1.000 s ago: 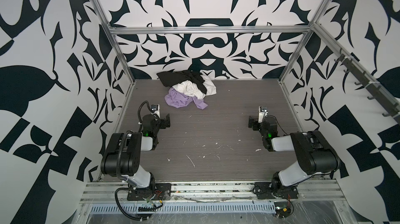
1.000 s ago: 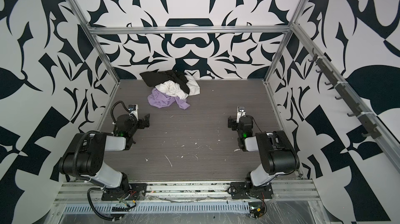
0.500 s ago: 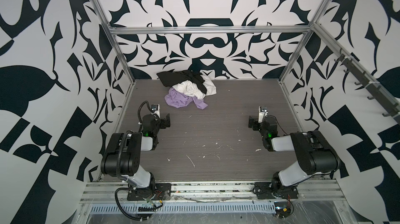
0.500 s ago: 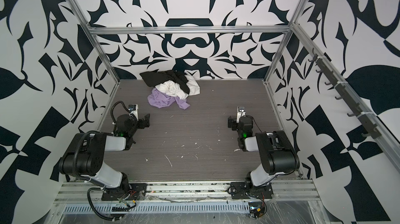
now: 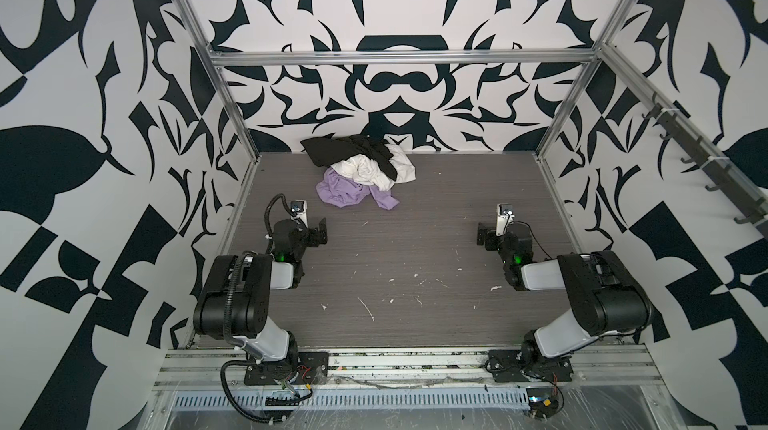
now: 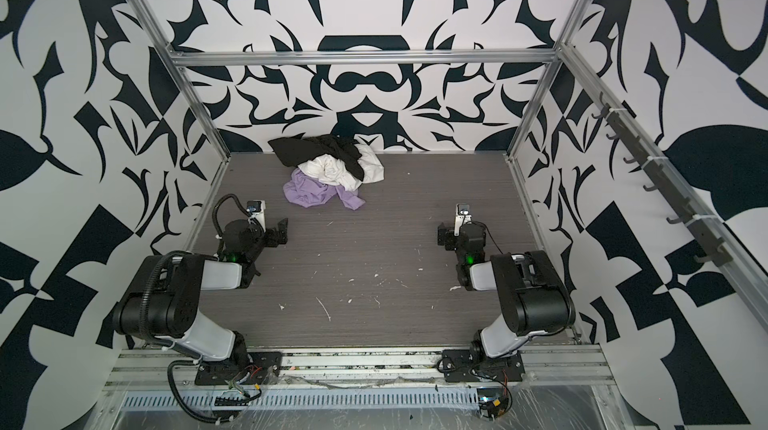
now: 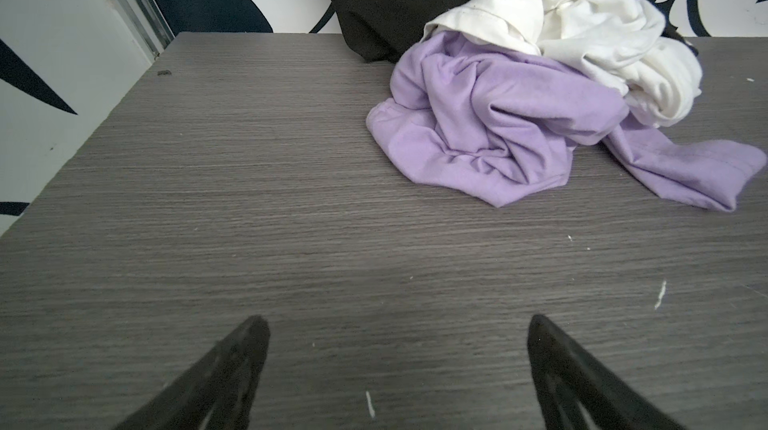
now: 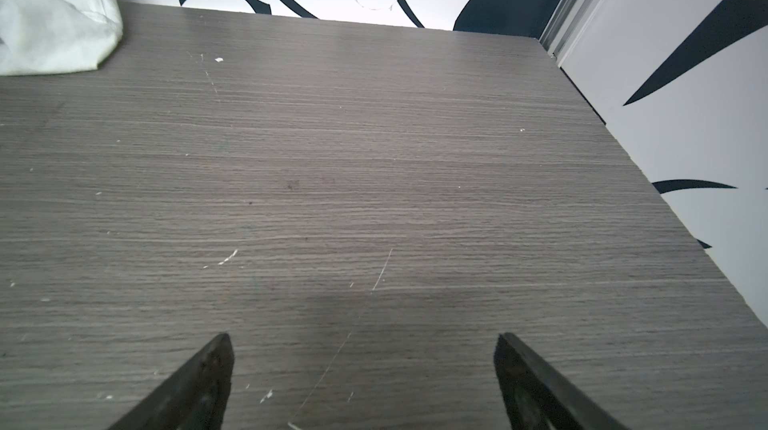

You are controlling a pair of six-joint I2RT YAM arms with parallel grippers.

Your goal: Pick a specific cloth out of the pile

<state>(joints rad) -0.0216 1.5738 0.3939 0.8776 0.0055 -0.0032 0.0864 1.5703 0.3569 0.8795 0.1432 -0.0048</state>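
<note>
Lavender wrinkly cloth (image 5: 347, 193) fronts the garment pile (image 5: 365, 168), ahead-right of the left gripper (image 7: 397, 319), farther from the right gripper (image 8: 362, 336); both jaws wide apart, empty.

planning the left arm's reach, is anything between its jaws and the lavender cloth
Nothing visible: only bare table lies between the open left jaws and the lavender cloth. The white cloth overlaps its far edge and may drag along.

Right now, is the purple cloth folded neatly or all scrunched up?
Scrunched up. The purple cloth lies in wrinkly bunches, one edge tucked under the white cloth.
</note>
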